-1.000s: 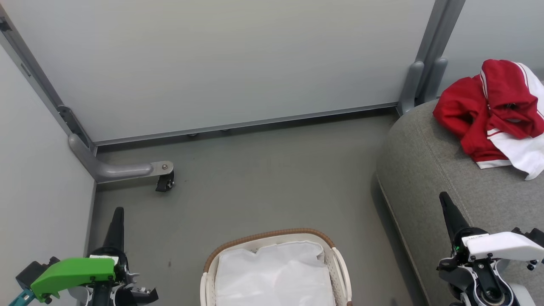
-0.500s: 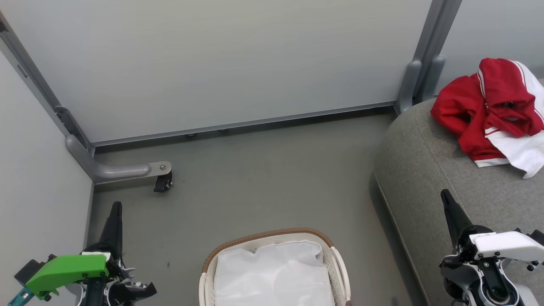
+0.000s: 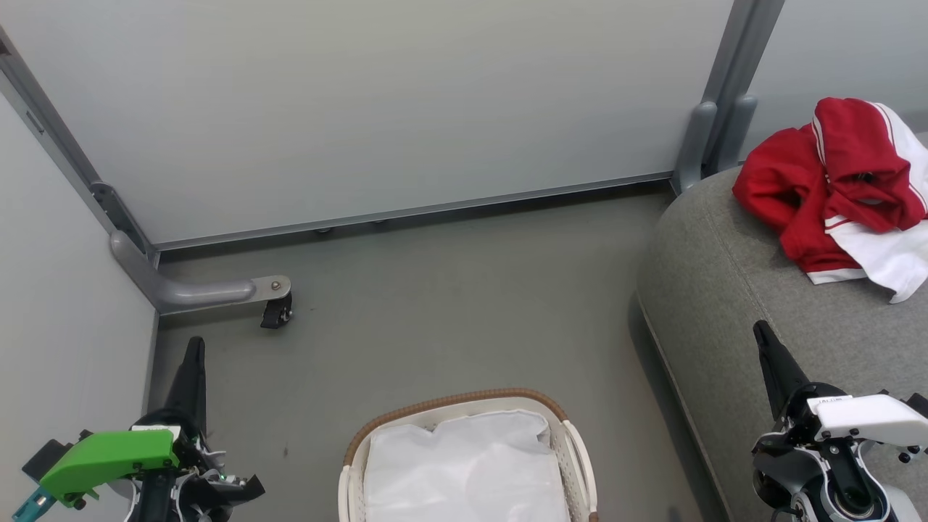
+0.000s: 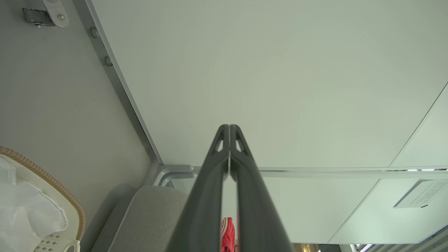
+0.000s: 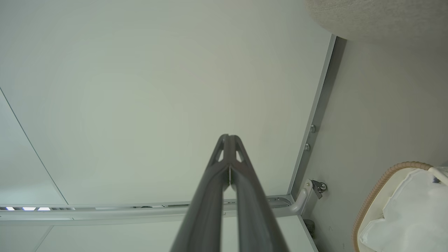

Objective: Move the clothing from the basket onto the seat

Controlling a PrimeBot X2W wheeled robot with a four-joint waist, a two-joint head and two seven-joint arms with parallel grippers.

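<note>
the clothing (image 3: 812, 181) sits on the seat (image 3: 725, 304), ahead-right of the nearer right gripper (image 3: 761, 335); it and the left gripper (image 3: 194, 349) are closed, empty.

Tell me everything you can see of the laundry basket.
The basket is oval, of white perforated plastic, topped by a brown woven rim, with a white handle at its side. A crumpled white cloth liner fills the inside, with nothing else seen in it. It stands upright on the grey floor, just ahead of the robot, left of the grey couch and apart from it. The head view's bottom edge cuts off its near part.
</note>
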